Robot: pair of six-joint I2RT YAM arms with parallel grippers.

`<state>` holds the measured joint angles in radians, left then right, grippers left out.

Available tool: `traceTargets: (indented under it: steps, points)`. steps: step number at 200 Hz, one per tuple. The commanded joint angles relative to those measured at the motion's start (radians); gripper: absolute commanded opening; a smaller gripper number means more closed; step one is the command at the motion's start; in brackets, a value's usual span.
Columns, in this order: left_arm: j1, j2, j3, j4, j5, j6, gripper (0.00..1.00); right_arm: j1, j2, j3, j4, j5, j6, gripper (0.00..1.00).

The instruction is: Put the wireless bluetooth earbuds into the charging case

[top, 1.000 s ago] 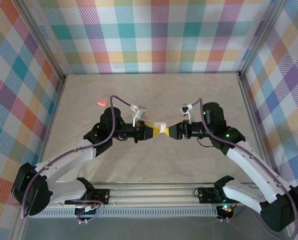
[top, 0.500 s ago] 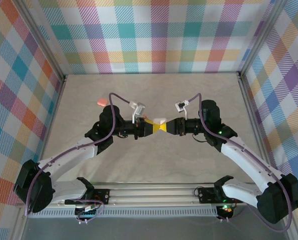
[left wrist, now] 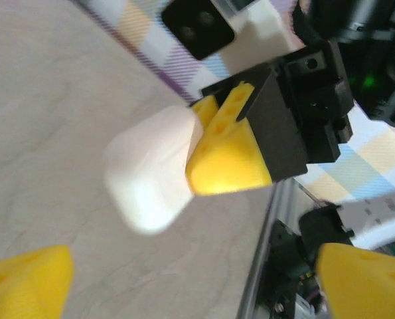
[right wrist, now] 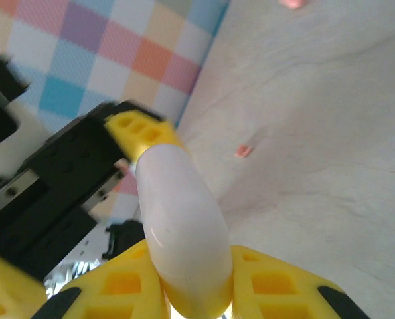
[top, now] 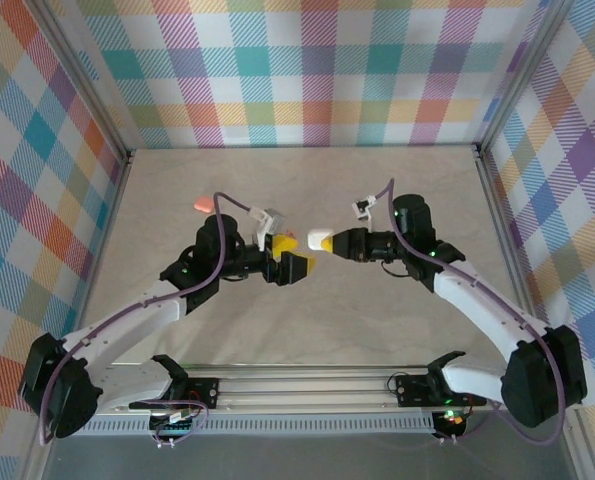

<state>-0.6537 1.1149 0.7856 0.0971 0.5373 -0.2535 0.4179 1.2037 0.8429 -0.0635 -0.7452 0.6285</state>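
**White case in right pincer, left pincer let go**

White charging case (top: 323, 239), lid shut, held off the bench (top: 377, 320) mid-field between the two arms. Right pincer (top: 329, 240) is clamped on its right end. In the right wrist view the case (right wrist: 180, 232) stands up out of the yellow fingers (right wrist: 270, 282). Left pincer (top: 294, 253) sits just left of the case, spread wide and not touching. From the left wrist its yellow fingertips (left wrist: 24, 279) show at the bottom corners, with the case (left wrist: 151, 176) ahead of them.

Surroundings: a pink lump (top: 203, 204) lies on the bench, far left, behind the left arm and well apart from the case. The right wrist view picks up a pink speck (right wrist: 243, 151) on the bench, too small to tell what it is. Nothing lies between the pincers and the case.

Change: half a second ago both pincers met on the case. Now the left one has opened and pulled back, and the right alone carries it.
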Motion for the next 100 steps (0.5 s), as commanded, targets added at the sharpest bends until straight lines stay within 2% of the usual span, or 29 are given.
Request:
traceTargets:
  steps: [1,33,59,71,100]
  points:
    - [0.005,-0.041,0.044,-0.199,-0.253,0.100,1.00,-0.063,0.067,0.081,-0.126,0.068,-0.032,0.10]
    - [0.032,-0.055,0.049,-0.323,-0.477,0.112,1.00,-0.186,0.263,0.132,-0.145,0.023,-0.045,0.10]
    - [0.085,-0.042,0.068,-0.433,-0.635,0.042,1.00,-0.255,0.481,0.247,-0.215,0.002,-0.101,0.09]
    - [0.127,-0.025,0.080,-0.458,-0.641,0.038,1.00,-0.269,0.570,0.314,-0.265,0.014,-0.138,0.09]
    - [0.273,0.028,0.084,-0.469,-0.572,-0.012,1.00,-0.291,0.760,0.474,-0.396,0.057,-0.216,0.10]
